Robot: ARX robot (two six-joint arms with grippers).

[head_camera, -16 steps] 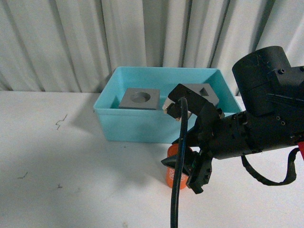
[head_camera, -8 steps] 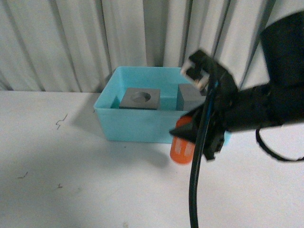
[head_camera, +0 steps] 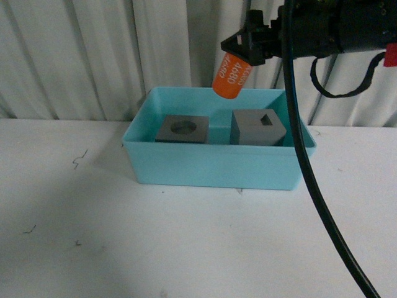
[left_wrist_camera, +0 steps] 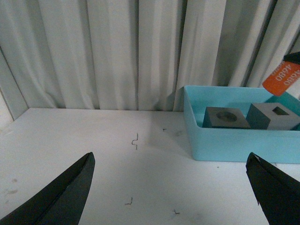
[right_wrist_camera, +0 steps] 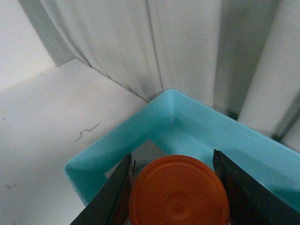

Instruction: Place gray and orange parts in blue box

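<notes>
- Right gripper [head_camera: 245, 48] clamps the orange cylinder [head_camera: 234, 75] and holds it in the air, tilted, white numbers facing out; it hangs above the back rim of the blue box [head_camera: 211, 167].
- In the right wrist view the cylinder's round end [right_wrist_camera: 179, 192] sits between the two dark fingers [right_wrist_camera: 115, 192], the box's corner above it.
- Gray cube with the round hole [head_camera: 183, 129] lies inside the box toward 9 o'clock; the cube with the triangular hole [head_camera: 258, 128] stands toward 3 o'clock, near it but apart.
- Left gripper [left_wrist_camera: 171, 187]: jaws spread wide, nothing between them, above the white table [head_camera: 93, 236], the box at 2 o'clock from it.
- Black cable [head_camera: 310, 180] drops from the right arm across the box's 3 o'clock end.
</notes>
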